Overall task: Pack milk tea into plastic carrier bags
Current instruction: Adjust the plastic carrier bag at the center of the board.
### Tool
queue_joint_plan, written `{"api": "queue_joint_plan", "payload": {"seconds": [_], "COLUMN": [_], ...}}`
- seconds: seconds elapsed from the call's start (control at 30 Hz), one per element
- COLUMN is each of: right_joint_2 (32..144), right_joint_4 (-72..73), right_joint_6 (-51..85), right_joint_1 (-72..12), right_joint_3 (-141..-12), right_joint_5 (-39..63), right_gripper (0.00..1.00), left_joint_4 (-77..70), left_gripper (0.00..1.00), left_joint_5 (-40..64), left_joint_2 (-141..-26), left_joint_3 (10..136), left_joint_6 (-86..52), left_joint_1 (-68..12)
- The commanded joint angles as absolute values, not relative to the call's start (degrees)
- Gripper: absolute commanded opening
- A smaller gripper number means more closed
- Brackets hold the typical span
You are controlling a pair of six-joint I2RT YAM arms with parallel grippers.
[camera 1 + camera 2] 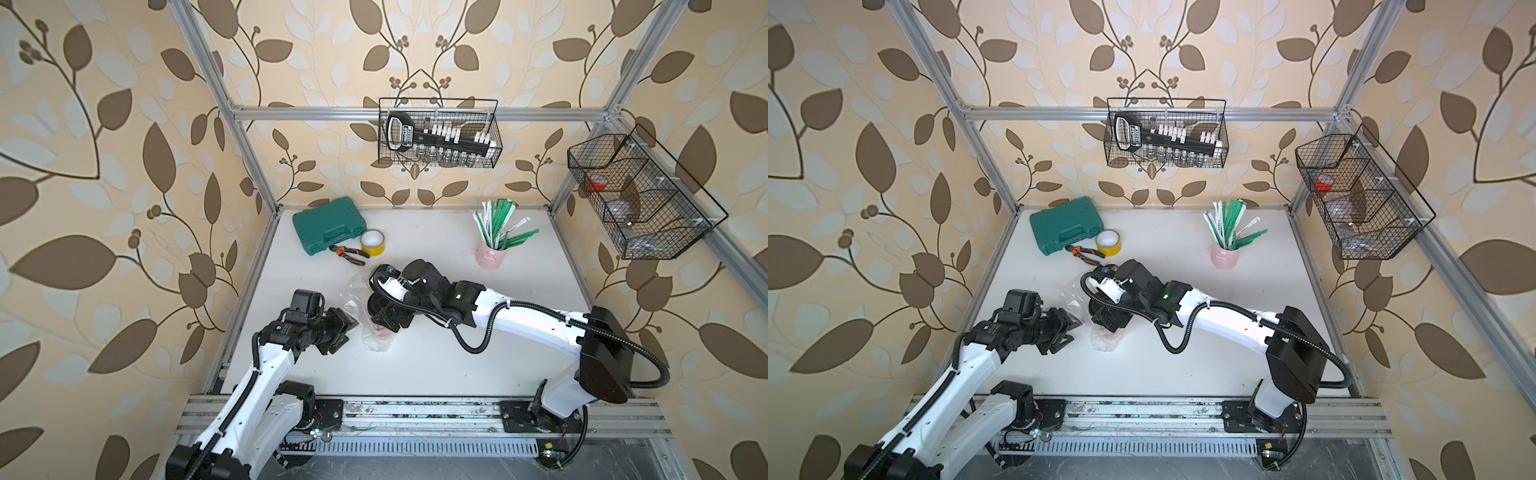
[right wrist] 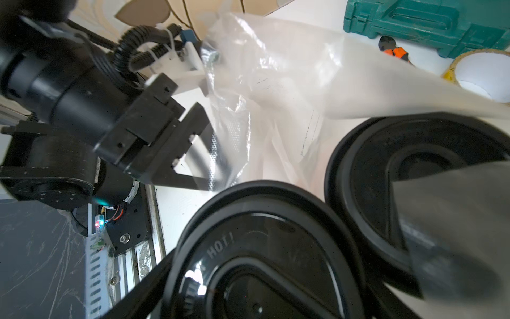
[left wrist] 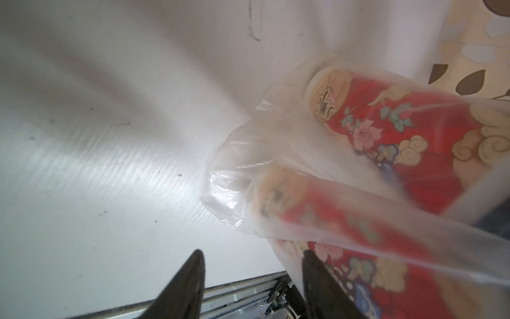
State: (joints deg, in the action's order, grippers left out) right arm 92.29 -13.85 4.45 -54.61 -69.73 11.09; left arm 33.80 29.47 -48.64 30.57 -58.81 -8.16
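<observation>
clear plastic carrier bag (image 1: 353,297) sits mid-bench, nearer the left edge, with both milk tea cups (image 3: 400,124) under its film and black lids (image 2: 262,262) at the mouth. right gripper (image 1: 384,322) hangs over the lids, jaws wide either side; can't tell if they pinch a cup. left gripper (image 3: 252,254) is just beside the film, jaws apart, nothing between. loading looks near done; next move likely needs the mouth gathered without tipping cups. white bench (image 1: 457,365) is scuffed. tool case (image 1: 328,230), tape roll (image 1: 372,243) and pliers (image 1: 349,253) sit by the rear left corner, straw cup (image 1: 492,253) toward the rear right. leaf wallpaper (image 1: 104,166) all round.
</observation>
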Motion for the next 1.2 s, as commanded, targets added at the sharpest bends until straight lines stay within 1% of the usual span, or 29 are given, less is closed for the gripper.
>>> {"api": "queue_joint_plan", "payload": {"seconds": [0.0, 0.07, 0.17, 0.3, 0.47, 0.7, 0.83, 0.93, 0.97, 1.03, 1.07, 1.17], "right_joint_2": [92.21, 92.16, 92.37, 92.37, 92.89, 93.62, 94.1, 94.3, 94.25, 94.3, 94.35, 94.58], "right_joint_4": [-12.77, -12.5, -12.52, -12.18, -11.88, -11.94, -11.95, -11.93, -11.96, -11.95, -11.95, -11.83], "right_joint_6": [4.31, 4.39, 4.39, 4.39, 4.39, 4.39, 4.39, 4.39, 4.39, 4.33, 4.31, 4.31], "right_joint_1": [-54.49, -54.51, -54.49, -54.5, -54.5, -54.51, -54.5, -54.54, -54.5, -54.46, -54.47, -54.45], "right_joint_3": [-68.43, -68.21, -68.29, -68.12, -68.51, -68.86, -69.08, -69.08, -69.16, -69.16, -69.17, -69.34], "right_joint_5": [12.81, 12.85, 12.94, 13.19, 13.93, 13.97, 13.9, 13.85, 13.82, 13.84, 13.81, 13.93], "right_gripper": [0.73, 0.73, 0.73, 0.73, 0.72, 0.72, 0.72, 0.72, 0.72, 0.72, 0.72, 0.72], "left_joint_4": [25.74, 24.8, 22.14, 19.14, 16.44, 12.95, 11.68, 11.17, 11.04, 11.92, 11.96, 11.37], "left_gripper": [0.64, 0.63, 0.57, 0.56, 0.49, 0.51, 0.48, 0.4, 0.36, 0.22, 0.17, 0.08], "left_joint_5": [32.13, 31.82, 32.43, 32.65, 33.12, 34.06, 34.13, 34.37, 34.36, 33.96, 33.77, 33.7], "left_joint_2": [-49.4, -50.58, -51.59, -51.44, -52.1, -51.7, -52.03, -52.04, -51.86, -51.63, -51.59, -52.01], "left_joint_3": [30.63, 30.52, 30.1, 29.31, 28.11, 27.05, 25.28, 24.7, 24.74, 25.1, 25.17, 25.07], "left_joint_6": [-60.78, -60.95, -62.18, -63.03, -62.54, -62.75, -63.88, -64.4, -64.42, -64.51, -64.56, -65.33], "left_joint_1": [-7.51, -7.47, -7.47, -7.55, -7.64, -8.9, -10.2, -10.2, -10.26, -10.28, -10.29, -10.28]}}
